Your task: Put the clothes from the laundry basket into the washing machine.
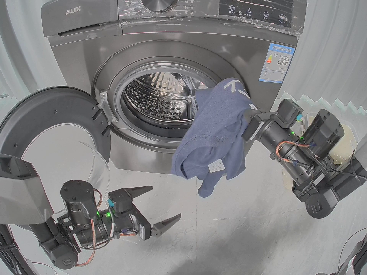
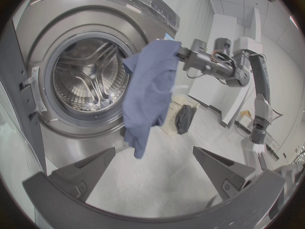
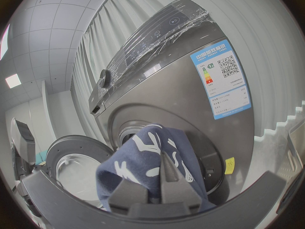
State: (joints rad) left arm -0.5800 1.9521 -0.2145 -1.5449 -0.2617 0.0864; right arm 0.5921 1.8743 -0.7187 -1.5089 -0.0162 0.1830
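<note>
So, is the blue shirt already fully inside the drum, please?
No, the blue shirt hangs from the right gripper in front of the drum.

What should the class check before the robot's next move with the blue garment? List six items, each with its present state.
1. Washing machine door open: ok, swung wide.
2. Drum free to receive: ok, looks empty.
3. Right gripper holds blue garment: ok, shut on it.
4. Garment inside drum: not ok, it hangs outside, before the opening's right edge.
5. Left gripper out of the way: ok, open, low, apart from the garment.
6. Laundry basket emptied: not ok, a dark garment drapes over it.
</note>
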